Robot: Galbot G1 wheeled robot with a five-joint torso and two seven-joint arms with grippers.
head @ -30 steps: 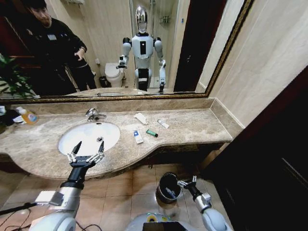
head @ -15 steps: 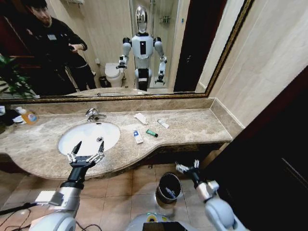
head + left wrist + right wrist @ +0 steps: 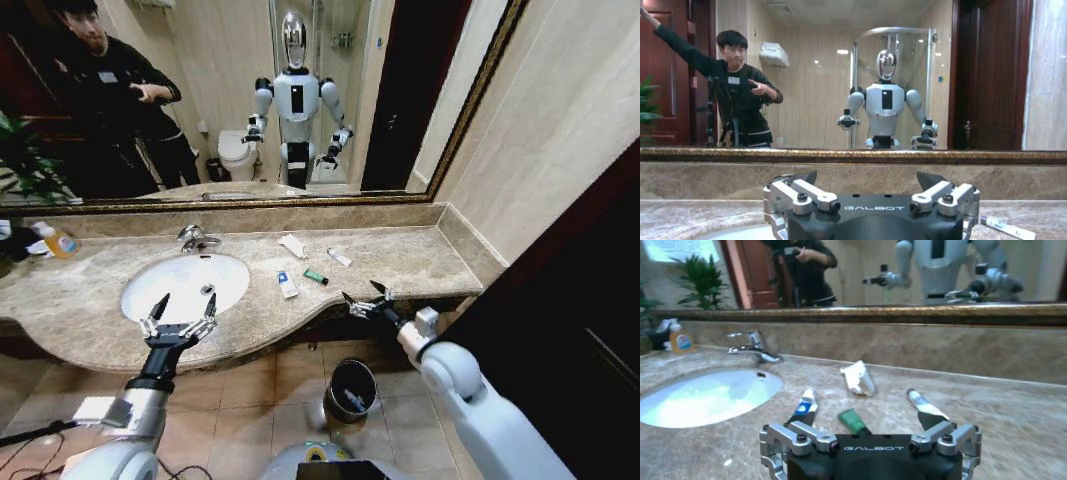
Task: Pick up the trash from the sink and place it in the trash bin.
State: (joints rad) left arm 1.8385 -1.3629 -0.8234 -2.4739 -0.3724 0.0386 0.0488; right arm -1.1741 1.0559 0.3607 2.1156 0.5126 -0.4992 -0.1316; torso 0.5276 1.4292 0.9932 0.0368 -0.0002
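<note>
Your robot stands at the marble tabletop (image 3: 420, 262) with most of the job left, by the look of it: a white tissue (image 3: 293, 246), a white sachet (image 3: 339, 258), a green stick (image 3: 316, 277) and a blue-white packet (image 3: 287, 284) lie on the tabletop between the sink (image 3: 186, 285) and its right end, none of them in the basin. A small pale item shows inside the black bin (image 3: 350, 389) on the floor below the tabletop's front edge, so you may judge one piece delivered.

Your right gripper (image 3: 364, 300) hangs at the front edge of the tabletop, a little above it and near the green stick, fingers spread wide and holding nothing. Your left gripper (image 3: 180, 313) hovers over the front rim of the sink, fingers also wide apart and empty.
</note>
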